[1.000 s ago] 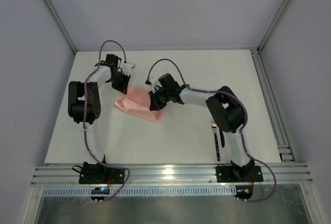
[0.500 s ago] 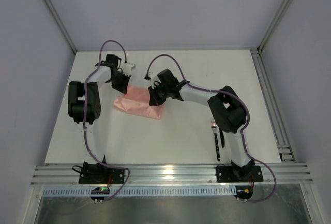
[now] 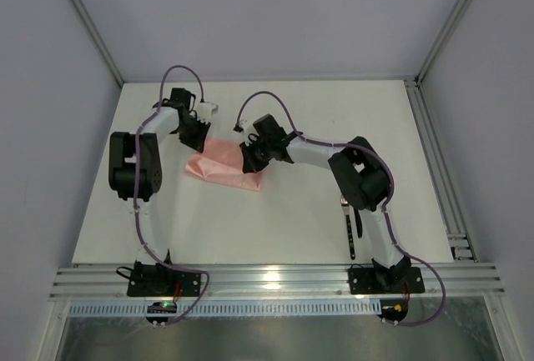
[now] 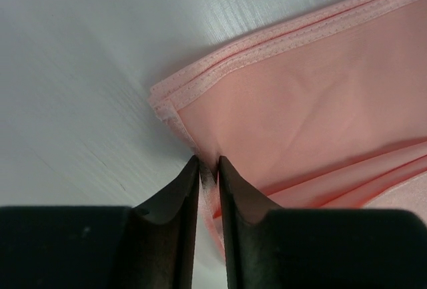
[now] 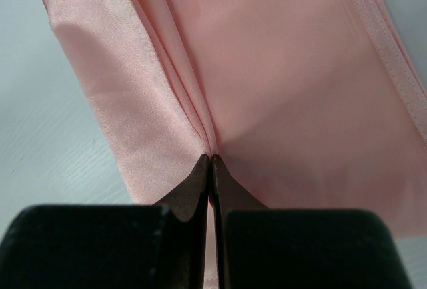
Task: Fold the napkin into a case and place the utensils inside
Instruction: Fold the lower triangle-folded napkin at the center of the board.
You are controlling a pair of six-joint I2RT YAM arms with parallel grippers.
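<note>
Open table (image 3: 267, 232) on near side of napkin (image 3: 219, 171): I can pass there. Right arm (image 3: 321, 154) arches across right half, partly over utensils (image 3: 351, 236), blocking approach from above. Left arm (image 3: 135, 165) elbow walls napkin's left. Far side crowded by both wrists.

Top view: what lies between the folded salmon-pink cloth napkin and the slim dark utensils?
Nothing but bare white table between the salmon-pink cloth napkin and the slim dark utensils, as the top view shows.
</note>
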